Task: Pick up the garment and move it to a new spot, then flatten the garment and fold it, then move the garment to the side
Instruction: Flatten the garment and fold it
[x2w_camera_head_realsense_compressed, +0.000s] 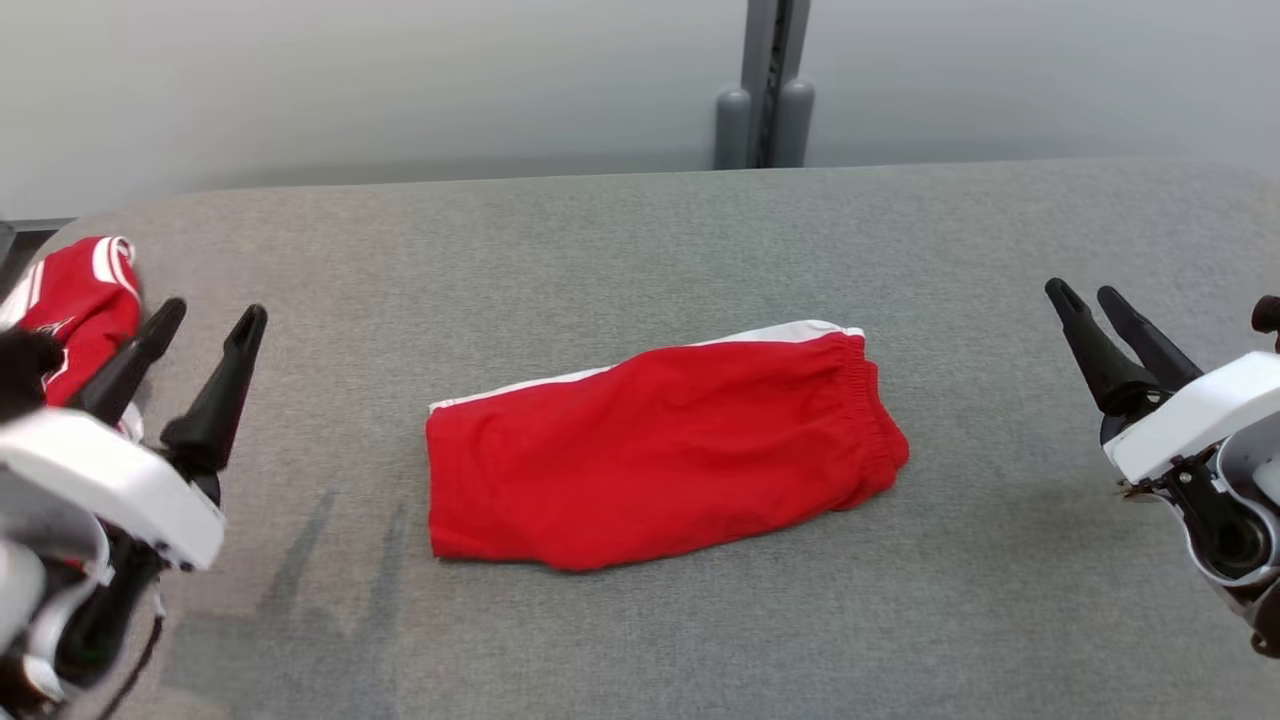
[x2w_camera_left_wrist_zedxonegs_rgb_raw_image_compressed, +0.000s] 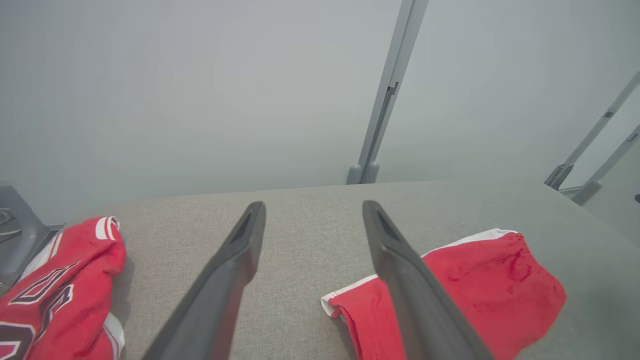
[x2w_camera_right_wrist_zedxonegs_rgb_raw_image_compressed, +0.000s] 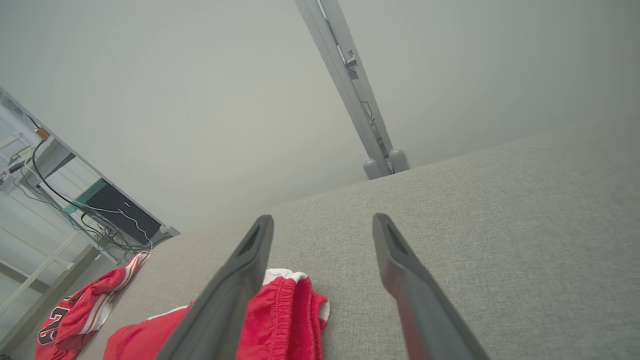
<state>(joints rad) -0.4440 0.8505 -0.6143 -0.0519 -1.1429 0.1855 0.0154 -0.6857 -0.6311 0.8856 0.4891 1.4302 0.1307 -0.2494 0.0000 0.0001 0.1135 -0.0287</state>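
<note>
The garment, red shorts (x2w_camera_head_realsense_compressed: 660, 450) with a white side stripe and an elastic waistband, lies folded flat in the middle of the grey table (x2w_camera_head_realsense_compressed: 640, 250). Nothing touches it. My left gripper (x2w_camera_head_realsense_compressed: 213, 315) hovers open at the table's left, its fingers empty; in its own view (x2w_camera_left_wrist_zedxonegs_rgb_raw_image_compressed: 314, 207) the shorts (x2w_camera_left_wrist_zedxonegs_rgb_raw_image_compressed: 480, 280) lie to the right of its fingers. My right gripper (x2w_camera_head_realsense_compressed: 1082, 292) is open and empty at the table's right; from that wrist (x2w_camera_right_wrist_zedxonegs_rgb_raw_image_compressed: 323, 220) the waistband end of the shorts (x2w_camera_right_wrist_zedxonegs_rgb_raw_image_compressed: 285, 315) shows behind its left finger.
A crumpled red jersey (x2w_camera_head_realsense_compressed: 85, 300) with white trim and dark numbers (x2w_camera_left_wrist_zedxonegs_rgb_raw_image_compressed: 55, 290) lies at the table's left edge, just beyond my left gripper. A grey post (x2w_camera_head_realsense_compressed: 765, 90) stands behind the far edge. A dark box with cables (x2w_camera_right_wrist_zedxonegs_rgb_raw_image_compressed: 115, 205) sits off the left side.
</note>
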